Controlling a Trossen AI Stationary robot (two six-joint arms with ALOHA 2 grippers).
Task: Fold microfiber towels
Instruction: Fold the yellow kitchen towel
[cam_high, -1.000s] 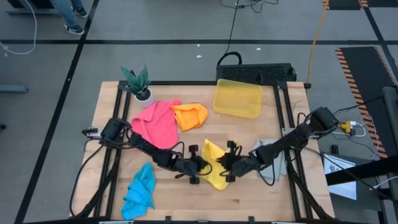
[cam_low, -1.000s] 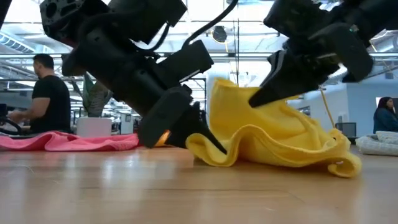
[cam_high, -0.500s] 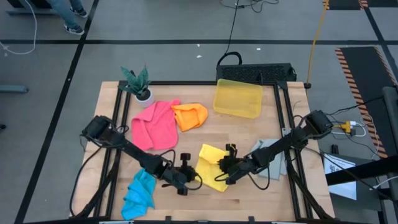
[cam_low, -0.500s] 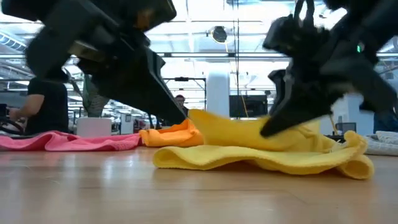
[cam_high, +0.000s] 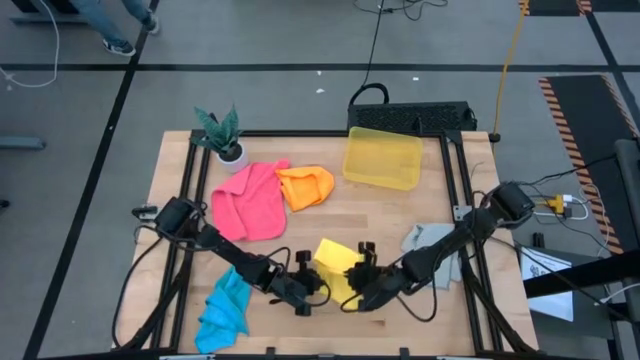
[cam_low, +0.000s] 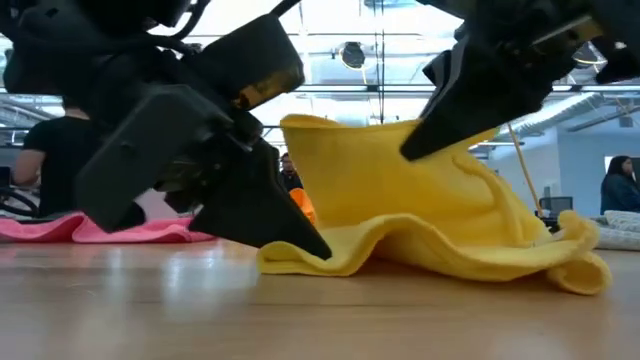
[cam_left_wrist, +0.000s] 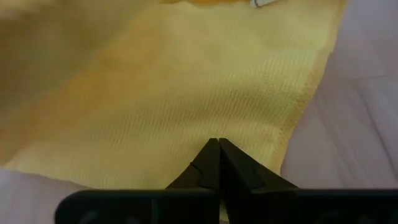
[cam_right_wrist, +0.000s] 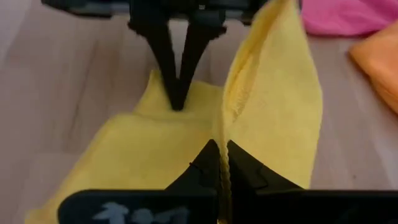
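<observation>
We're in a big open robotics lab or workshop hall: a wooden table (cam_high: 400, 215) on a black frame, grey floor with black tape lines (cam_high: 300, 68) and hazard striping (cam_high: 580, 130), cables (cam_high: 375, 40) trailing. Low view shows high ceiling trusses (cam_low: 380, 90) and a person (cam_low: 55, 165) at a desk behind us.

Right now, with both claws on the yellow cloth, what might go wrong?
The right gripper pinches only a thin edge of the yellow towel, lifted high, so the edge might slip out and flop down. The left gripper, shut on the towel's low edge at the table, could drag the cloth into a bunch. The blue towel lies near the left arm and might get nudged.
</observation>
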